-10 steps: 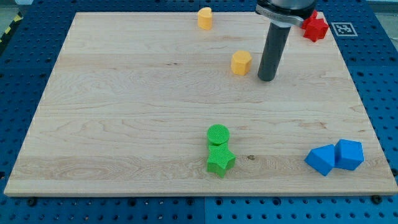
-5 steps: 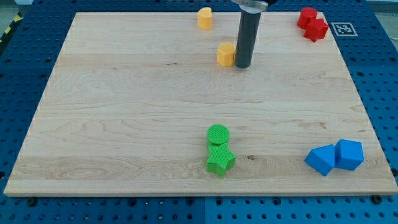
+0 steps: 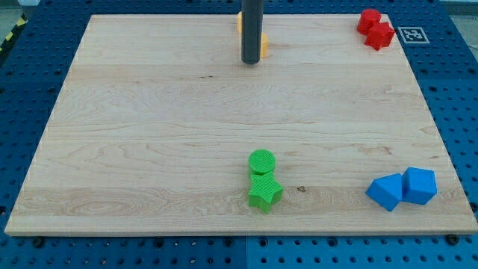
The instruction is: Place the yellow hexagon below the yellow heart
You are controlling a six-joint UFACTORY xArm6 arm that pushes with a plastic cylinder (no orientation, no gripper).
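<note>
Rod tip [image 3: 250,63], no gripper fitted, covers most of yellow hexagon [image 3: 264,46] just under barely visible yellow heart [image 3: 240,20]; placement step looks nearly done, next needs only fine nudge.

A pale wooden worktop [image 3: 149,134] with fine horizontal grain fills most of the view, its near edge running along the view's bottom. It rests on a blue perforated base [image 3: 22,97], dotted with a regular grid of small holes, which shows on every side of the board. At the view's top right a white square tag with a black pattern [image 3: 413,34] lies on that base. At the top left corner runs what may be a yellow-and-black striped strip [image 3: 10,33], too cropped to be sure. The light is even and soft.
</note>
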